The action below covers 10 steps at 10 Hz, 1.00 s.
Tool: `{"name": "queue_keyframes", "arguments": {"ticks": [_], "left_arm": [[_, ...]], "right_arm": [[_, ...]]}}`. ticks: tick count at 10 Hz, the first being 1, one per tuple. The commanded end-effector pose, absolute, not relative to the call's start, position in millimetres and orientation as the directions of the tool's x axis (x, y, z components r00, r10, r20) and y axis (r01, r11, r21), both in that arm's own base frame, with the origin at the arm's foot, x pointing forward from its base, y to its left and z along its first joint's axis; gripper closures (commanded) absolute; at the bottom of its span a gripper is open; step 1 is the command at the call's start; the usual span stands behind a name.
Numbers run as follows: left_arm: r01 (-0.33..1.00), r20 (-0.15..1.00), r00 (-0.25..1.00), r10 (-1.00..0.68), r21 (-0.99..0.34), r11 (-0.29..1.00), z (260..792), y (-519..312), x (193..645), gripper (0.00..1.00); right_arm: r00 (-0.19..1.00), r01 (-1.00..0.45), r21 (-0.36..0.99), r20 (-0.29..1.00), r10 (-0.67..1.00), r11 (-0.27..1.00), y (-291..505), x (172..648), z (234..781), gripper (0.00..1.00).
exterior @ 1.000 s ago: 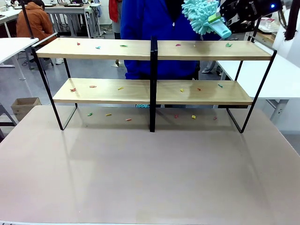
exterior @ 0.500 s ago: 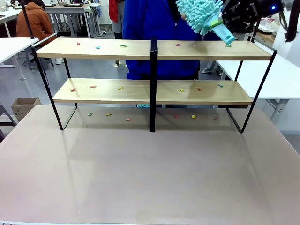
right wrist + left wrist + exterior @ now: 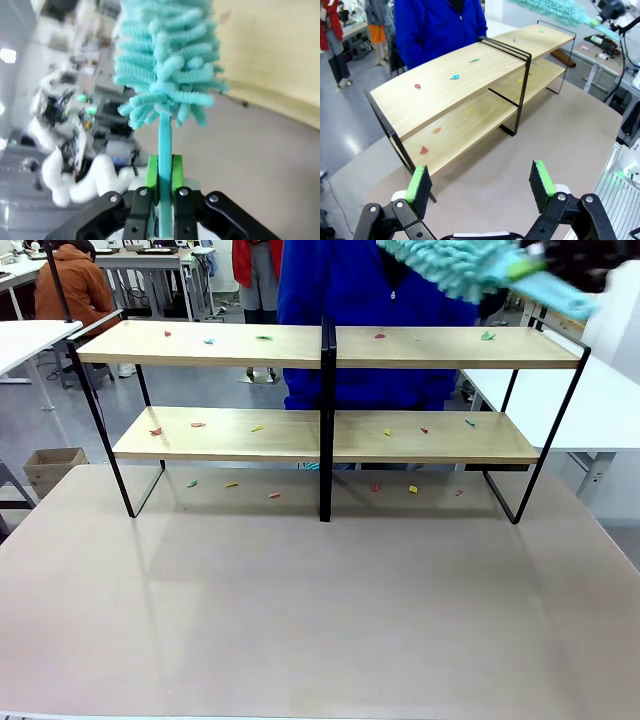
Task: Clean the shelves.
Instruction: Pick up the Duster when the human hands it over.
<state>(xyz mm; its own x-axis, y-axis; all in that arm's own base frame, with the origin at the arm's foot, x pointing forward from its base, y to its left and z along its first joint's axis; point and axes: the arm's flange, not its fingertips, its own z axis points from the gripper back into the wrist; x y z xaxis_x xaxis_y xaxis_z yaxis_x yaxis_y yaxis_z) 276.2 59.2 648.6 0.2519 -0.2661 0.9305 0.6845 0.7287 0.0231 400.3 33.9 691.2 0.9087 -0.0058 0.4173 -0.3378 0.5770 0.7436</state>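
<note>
Two long light-wood shelves, fluffy duster

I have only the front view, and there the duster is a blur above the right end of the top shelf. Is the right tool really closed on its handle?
Observer: Yes. In the right wrist view the right tool is shut on the duster, clamping its thin teal handle from both sides.
Operator: Good. And the left tool, where is it, and does it carry something?
Observer: The left tool is open with nothing in it. It hangs above the table and faces the shelves.
</note>
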Motion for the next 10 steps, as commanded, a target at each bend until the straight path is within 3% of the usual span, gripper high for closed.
{"name": "queue_keyframes", "arguments": {"ticks": [1,4,7,8,9,10], "left_arm": [[0.684,0.932,0.250,-0.264,0.023,0.729,649,59,277,0.00],[0.684,0.932,0.250,-0.264,0.023,0.729,649,59,277,0.00],[0.684,0.932,0.250,-0.264,0.023,0.729,649,59,277,0.00],[0.684,0.932,0.250,-0.264,0.023,0.729,649,59,277,0.00],[0.684,0.932,0.250,-0.264,0.023,0.729,649,59,277,0.00],[0.684,0.932,0.250,-0.264,0.023,0.729,649,59,277,0.00]], "right_arm": [[0.865,-0.469,0.618,0.467,0.185,0.631,-15,339,699,1.00],[0.736,-0.640,0.512,0.623,0.266,0.572,-83,251,706,1.00],[0.650,-0.723,0.486,0.720,0.243,0.491,-151,206,713,1.00],[0.649,-0.719,0.484,0.724,0.234,0.499,-168,195,715,1.00],[0.655,-0.668,0.456,0.736,0.173,0.589,-168,199,710,1.00],[0.665,-0.701,0.484,0.710,0.232,0.524,-159,196,712,1.00]]}}
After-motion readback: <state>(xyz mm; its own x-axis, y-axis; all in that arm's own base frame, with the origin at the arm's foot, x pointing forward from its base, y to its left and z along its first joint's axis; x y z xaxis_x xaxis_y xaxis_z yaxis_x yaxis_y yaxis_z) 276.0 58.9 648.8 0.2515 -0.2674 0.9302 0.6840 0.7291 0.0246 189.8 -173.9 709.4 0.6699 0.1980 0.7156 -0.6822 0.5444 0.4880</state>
